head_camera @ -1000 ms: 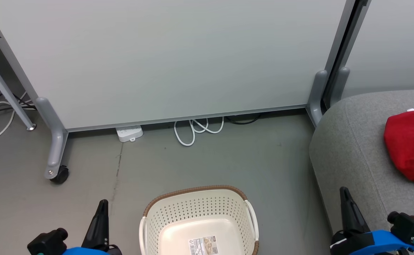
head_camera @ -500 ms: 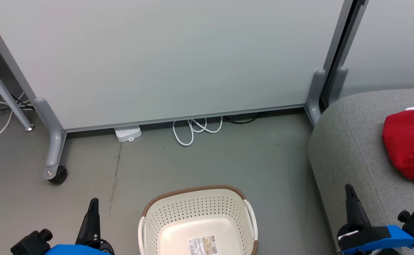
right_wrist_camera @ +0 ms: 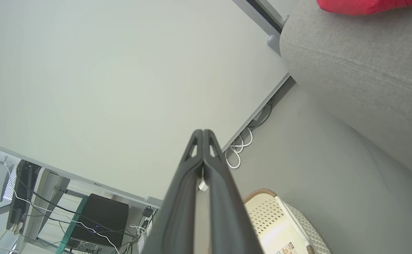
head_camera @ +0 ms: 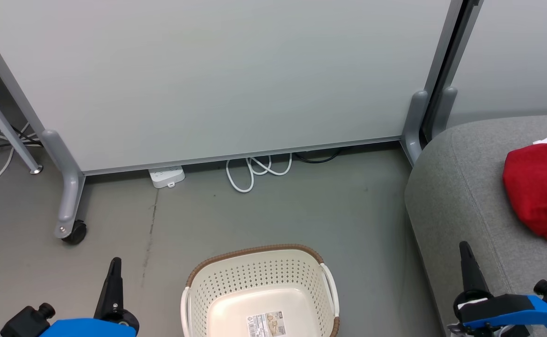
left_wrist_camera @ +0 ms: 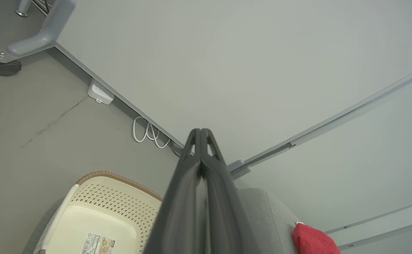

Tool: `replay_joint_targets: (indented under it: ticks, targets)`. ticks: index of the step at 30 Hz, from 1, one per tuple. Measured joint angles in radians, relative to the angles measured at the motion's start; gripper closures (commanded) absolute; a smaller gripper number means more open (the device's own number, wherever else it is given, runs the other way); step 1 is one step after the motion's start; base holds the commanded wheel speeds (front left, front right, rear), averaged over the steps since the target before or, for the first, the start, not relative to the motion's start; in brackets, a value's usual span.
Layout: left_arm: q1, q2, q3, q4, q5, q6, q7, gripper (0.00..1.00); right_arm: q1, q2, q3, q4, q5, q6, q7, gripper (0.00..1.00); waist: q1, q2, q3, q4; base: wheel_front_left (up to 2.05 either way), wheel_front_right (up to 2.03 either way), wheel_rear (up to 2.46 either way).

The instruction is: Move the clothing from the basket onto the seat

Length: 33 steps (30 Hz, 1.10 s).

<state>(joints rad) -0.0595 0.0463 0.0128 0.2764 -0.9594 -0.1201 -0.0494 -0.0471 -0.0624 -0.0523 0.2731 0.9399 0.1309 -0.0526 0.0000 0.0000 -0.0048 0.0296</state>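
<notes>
Nearest: left gripper [head_camera: 114, 260] low at left and right gripper [head_camera: 463, 245] low at right. Both sets of jaws are pressed together with nothing between them, and each wrist view confirms the fingers meet along their length.

Between the arms, on the floor [head_camera: 278, 210]: basket [head_camera: 254, 248], upright. Its bottom shows bare except for a label [head_camera: 266, 324]. The near part of the basket is cut off by the frame edge.

Right of the basket, apart from it: seat [head_camera: 455, 196]. The clothing [head_camera: 540, 187] lies on top in a red heap with a bit of white at its far edge.

Farther: coiled white cable [head_camera: 250, 171] and power strip [head_camera: 166, 177] at the foot of the pale panel [head_camera: 207, 79], on its grey wheeled leg with a caster [head_camera: 74, 231].

Progress, as judged: the transfer looks finished. Red is on the seat, none is seen in the basket, and the arms are idle. The hidden near part of the basket leaves a small doubt.

View differences:
- Left wrist view gives basket floor, seat corner and red heap in one line.
- Right wrist view adds a black box [right_wrist_camera: 98, 218] and loose cables under a desk [right_wrist_camera: 50, 173] past the panel's end.
- Right wrist view also takes in the seat's side face.
</notes>
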Motion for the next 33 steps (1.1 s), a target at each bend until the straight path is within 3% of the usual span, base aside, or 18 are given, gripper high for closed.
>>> replay_joint_targets:
  ticks: [33]
  targets:
    - [-0.022, 0.001, 0.052, -0.016, -0.348, -0.006, 0.088, 1.0, -0.033, 0.006, -0.033, -0.015, 0.356, 0.0, 0.089, 1.0, 0.0, 0.0, 0.004, -0.014, 0.0, 0.0, 0.0]
